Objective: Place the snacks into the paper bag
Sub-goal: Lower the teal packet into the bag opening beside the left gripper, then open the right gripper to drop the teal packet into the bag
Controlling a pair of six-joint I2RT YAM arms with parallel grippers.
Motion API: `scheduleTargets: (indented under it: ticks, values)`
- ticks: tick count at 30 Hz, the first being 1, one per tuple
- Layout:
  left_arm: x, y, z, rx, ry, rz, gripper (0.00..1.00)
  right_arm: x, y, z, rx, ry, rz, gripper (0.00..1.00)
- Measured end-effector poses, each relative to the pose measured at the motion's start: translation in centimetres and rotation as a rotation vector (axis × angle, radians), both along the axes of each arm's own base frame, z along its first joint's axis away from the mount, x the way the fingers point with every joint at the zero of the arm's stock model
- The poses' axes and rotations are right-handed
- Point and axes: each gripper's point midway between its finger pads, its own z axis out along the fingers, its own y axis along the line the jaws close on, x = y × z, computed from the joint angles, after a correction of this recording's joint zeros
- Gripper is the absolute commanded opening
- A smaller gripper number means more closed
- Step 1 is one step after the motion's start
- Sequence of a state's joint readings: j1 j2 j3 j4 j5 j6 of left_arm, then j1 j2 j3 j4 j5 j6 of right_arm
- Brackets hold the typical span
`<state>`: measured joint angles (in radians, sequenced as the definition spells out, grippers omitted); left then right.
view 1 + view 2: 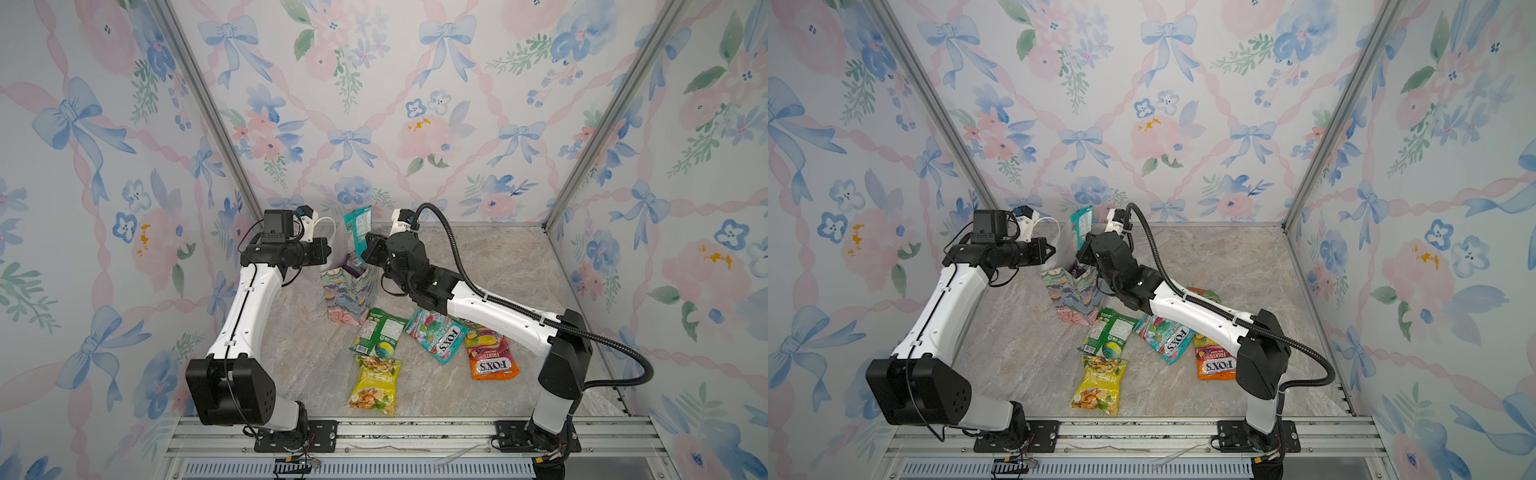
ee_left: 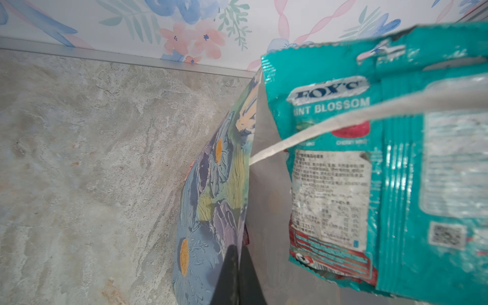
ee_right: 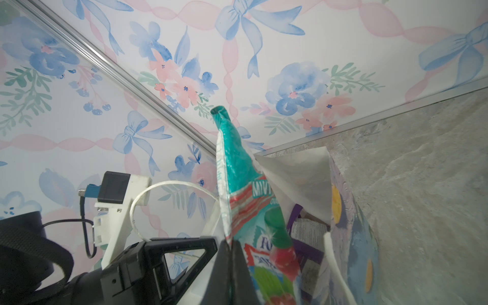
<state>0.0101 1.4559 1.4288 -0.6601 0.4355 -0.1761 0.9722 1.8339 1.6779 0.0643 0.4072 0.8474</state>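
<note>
Snacks are split between bag and tabletop. The paper bag [image 1: 347,297] stands upright near the back of the marbled tabletop [image 1: 519,266]. Its mouth is open and white inside, and one purple packet [image 1: 353,269] shows in it; whether more lie beneath cannot be told. A teal FOX'S Mint Blossom packet [image 1: 357,228] stands tilted at the mouth, most of it above the rim.

The left arm rises from its base at the front left, bends at the elbow and levels its wrist toward the bag. The left claw [image 1: 327,251] is pressed together on the bag's left wall at the rim, with painted paper on one side of the fingers and white lining on the other. A white cord handle [image 1: 326,222] arches just above it. The right arm leans in from the front right, forearm low over the loose packets and wrist turned up. The right claw [image 3: 229,250] pinches the Mint Blossom packet by one edge.

Four packets lie in plain sight in front of the bag: one green packet [image 1: 376,332], one yellow chip packet [image 1: 376,386], a second teal FOX'S packet [image 1: 436,336] and one orange FOX'S Fruits packet [image 1: 492,359]. A fifth, an orange-and-green packet [image 1: 1206,294], peeks from behind the right forearm in a top view.
</note>
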Motion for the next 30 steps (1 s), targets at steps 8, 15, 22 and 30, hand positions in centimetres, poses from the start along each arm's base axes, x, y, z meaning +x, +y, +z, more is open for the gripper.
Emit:
scheduleTargets:
  ticks: [8, 15, 22, 30]
  values:
    - [0.0, 0.0, 0.0, 0.000, 0.001, 0.000, 0.00, 0.3, 1.5, 0.6, 0.039, 0.008, 0.040, 0.00]
    - [0.0, 0.0, 0.0, 0.000, 0.001, 0.000, 0.00, 0.7, 2.7, 0.8, 0.067, 0.019, 0.060, 0.00]
    - [-0.1, 0.0, -0.1, 0.000, 0.005, 0.000, 0.00, 0.9, 3.4, -0.1, 0.079, 0.051, 0.074, 0.17]
    - [-0.2, 0.0, -0.1, 0.000, 0.005, 0.000, 0.00, 1.2, 3.3, -0.1, 0.067, 0.044, 0.088, 0.63]
